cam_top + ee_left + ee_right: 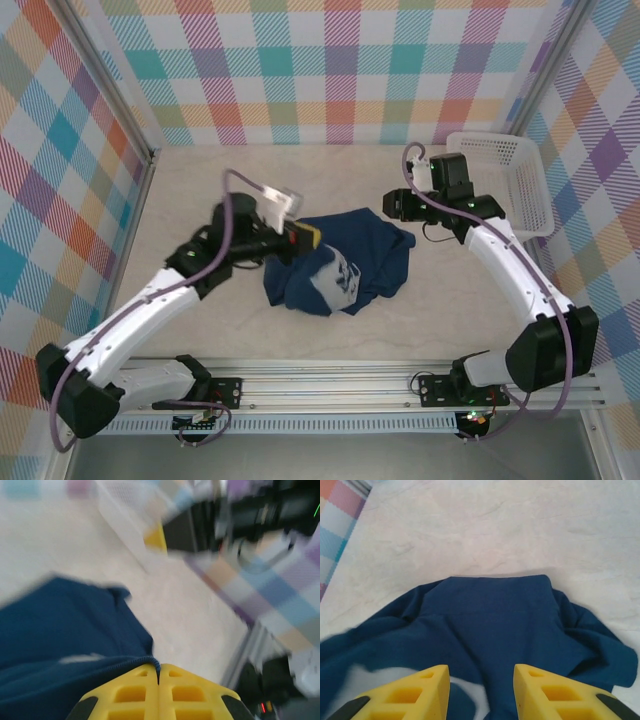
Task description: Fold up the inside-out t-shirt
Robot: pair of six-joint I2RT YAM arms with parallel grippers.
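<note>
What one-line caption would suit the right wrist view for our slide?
Open right gripper hovering over the crumpled navy t-shirt on the pale table.

t-shirt (345, 262): dark navy, soft, crumpled in a loose heap around the middle of the table (200, 180), not flat and not folded. Pale grey print (335, 280) faces up on the near-left part of the heap, creased over itself. Far-right side bunches into a rounded lobe with a few deep wrinkles. On the left, a stitched edge looks pinched in the closed left gripper (159, 672); the left wrist view is blurred, so I'm not fully sure. Rest of the cloth rests on the table.
</note>
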